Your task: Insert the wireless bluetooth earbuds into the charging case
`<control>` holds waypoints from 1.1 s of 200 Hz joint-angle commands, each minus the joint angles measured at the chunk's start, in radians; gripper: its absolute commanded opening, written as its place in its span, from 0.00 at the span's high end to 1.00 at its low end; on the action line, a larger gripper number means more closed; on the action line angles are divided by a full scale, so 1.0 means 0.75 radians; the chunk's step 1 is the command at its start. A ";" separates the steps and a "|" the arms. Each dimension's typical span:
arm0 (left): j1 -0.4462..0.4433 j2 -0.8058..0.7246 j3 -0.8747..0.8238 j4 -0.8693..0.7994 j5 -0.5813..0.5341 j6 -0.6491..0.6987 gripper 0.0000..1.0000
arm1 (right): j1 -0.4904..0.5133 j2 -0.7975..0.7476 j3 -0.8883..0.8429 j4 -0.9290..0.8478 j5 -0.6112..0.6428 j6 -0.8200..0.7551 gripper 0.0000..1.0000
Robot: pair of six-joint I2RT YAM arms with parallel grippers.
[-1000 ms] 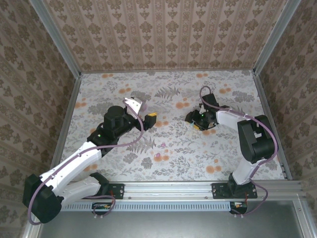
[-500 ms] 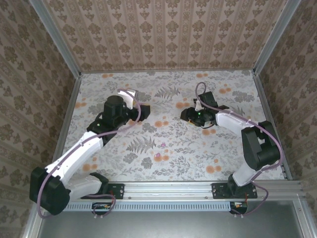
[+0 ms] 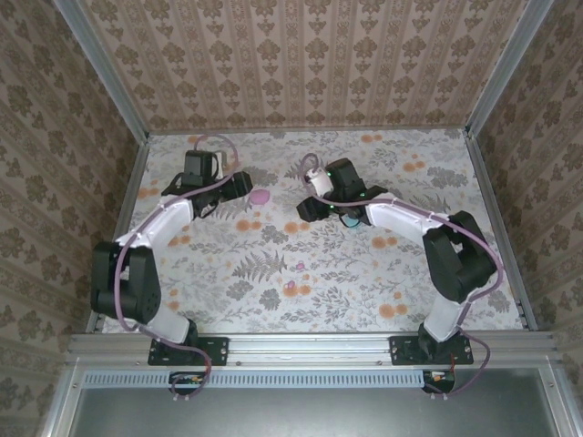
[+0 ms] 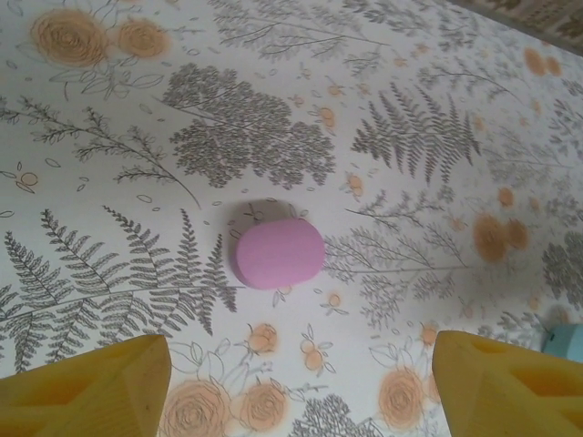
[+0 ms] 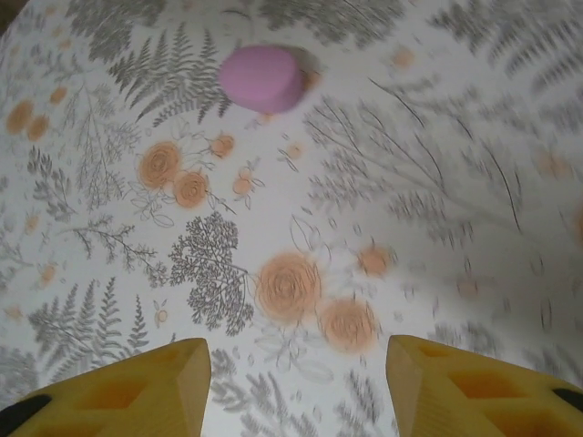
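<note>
Left wrist view: pink charging case point(image 4: 278, 253) lies closed on the floral table point(image 4: 410, 91), ahead of the left jaws, which are wide apart and empty. Right jaws are apart and empty too. Probable pink earbud point(image 3: 299, 266) loose mid-table. Nothing inserted; whole job left.

Floral cloth point(image 3: 364, 282) spread flat; patterned wallpaper walls point(image 3: 301, 64) around it; metal rail point(image 3: 310, 344) at near edge.

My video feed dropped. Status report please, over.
Left gripper open, empty. Right gripper open, empty. Pink pebble-shaped plastic case lies on floral cloth, untouched, between both. Nothing blocks it.
</note>
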 commanded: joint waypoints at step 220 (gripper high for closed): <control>-0.140 0.820 0.691 -0.291 0.260 0.014 0.52 | 0.003 0.257 0.250 -0.129 -0.066 -0.567 0.44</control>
